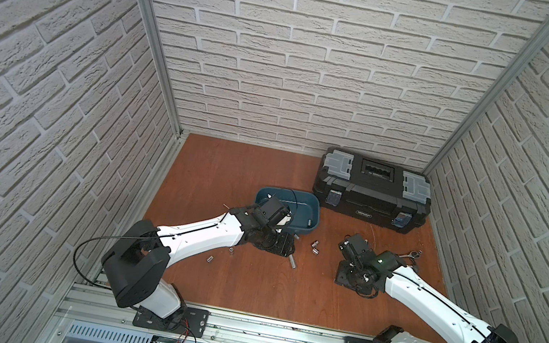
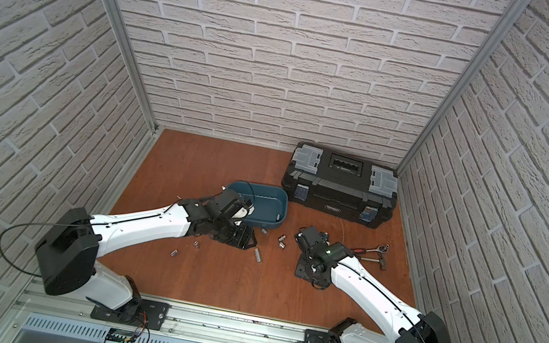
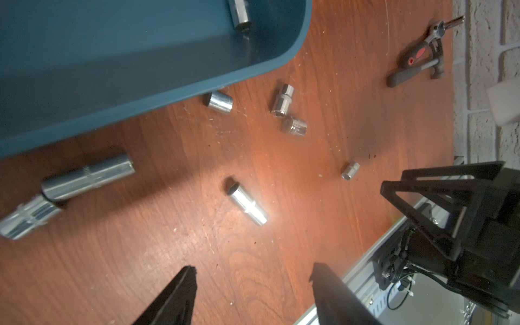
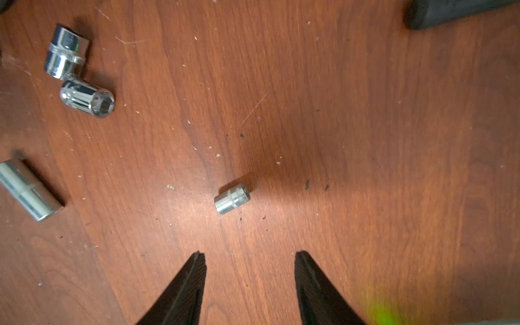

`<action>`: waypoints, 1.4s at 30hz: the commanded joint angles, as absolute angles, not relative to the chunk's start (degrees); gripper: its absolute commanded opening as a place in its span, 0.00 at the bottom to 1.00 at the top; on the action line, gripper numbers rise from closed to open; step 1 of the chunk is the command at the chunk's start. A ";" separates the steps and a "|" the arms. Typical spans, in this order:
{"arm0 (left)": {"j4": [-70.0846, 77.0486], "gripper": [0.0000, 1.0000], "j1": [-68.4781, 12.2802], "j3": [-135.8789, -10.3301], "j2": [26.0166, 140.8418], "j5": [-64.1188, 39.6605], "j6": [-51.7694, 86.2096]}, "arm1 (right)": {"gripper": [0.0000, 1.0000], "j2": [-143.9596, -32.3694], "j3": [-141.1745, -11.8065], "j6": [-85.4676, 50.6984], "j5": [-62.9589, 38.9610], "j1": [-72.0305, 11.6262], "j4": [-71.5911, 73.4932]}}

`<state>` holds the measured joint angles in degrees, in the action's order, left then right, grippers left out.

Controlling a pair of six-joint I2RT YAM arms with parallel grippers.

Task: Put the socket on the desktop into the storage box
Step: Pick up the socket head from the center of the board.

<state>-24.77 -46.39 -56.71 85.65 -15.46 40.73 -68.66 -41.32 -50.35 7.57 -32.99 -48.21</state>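
The teal storage box sits mid-desktop, and one chrome socket lies inside it. Several chrome sockets lie loose on the wood: one against the box wall, a touching pair, a long one and a small one. My left gripper hangs open and empty over bare wood just in front of the box. My right gripper is open too, with the small socket lying a short way ahead of its tips, untouched.
A black toolbox with grey latches stands at the back right. A ratchet and a hammer lie near the right wall. Brick walls close in three sides, and an aluminium rail runs along the front edge.
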 commanded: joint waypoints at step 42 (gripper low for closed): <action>-19.02 0.70 -47.63 -49.70 83.23 -13.18 43.67 | 0.29 -81.83 -40.71 -56.55 5.73 -31.29 -37.09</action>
